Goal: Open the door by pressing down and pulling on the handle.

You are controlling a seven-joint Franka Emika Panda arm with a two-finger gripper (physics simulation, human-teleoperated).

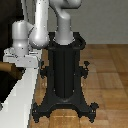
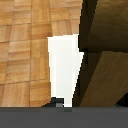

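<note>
The white gripper (image 1: pixel 12 54) sits at the small tan-brown wooden lever handle (image 1: pixel 11 68) of the tall dark door with its white frame (image 1: pixel 22 95), and since whether its fingers are released or clenched cannot be told, it may slip off when pressing.

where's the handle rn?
The handle sits at the exterior view's left edge, under the gripper, above the door's white frame and left of the black pedestal.
</note>
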